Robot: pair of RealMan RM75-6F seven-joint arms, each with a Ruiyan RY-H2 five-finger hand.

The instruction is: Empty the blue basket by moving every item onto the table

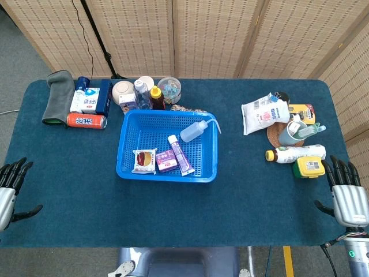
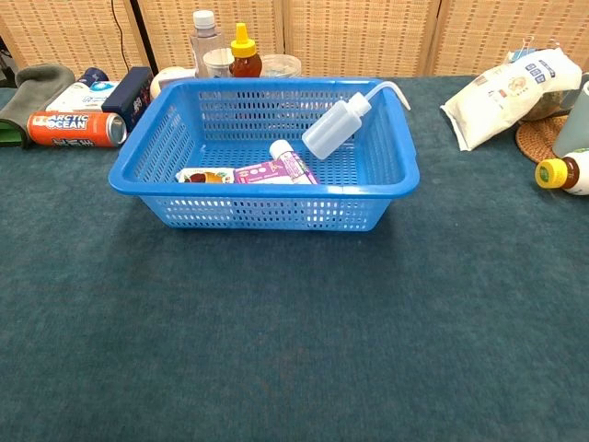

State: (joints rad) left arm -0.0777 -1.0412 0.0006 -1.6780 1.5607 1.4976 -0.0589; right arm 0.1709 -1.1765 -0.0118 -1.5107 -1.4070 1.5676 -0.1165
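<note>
Resting at the table's near corners, the left hand (image 1: 11, 184) and right hand (image 1: 346, 193) lie spread and hold nothing, while the blue basket (image 1: 130, 167) sits mid-table with 4 items inside: a squeeze bottle (image 1: 195, 131), a purple tube (image 1: 180, 154), a purple packet (image 1: 165, 160) and a snack pack (image 1: 144, 161).

I'm looking down on a table (image 1: 173, 213) covered in dark blue-green cloth, its corners rounded. Behind it stands a folding screen (image 1: 213, 34) of woven tan panels in pale wooden frames, angled in at the right side. Grey floor (image 1: 14, 55) shows at the upper left, with a black cable (image 1: 81, 34) hanging against the screen. The light is even and bright.
</note>
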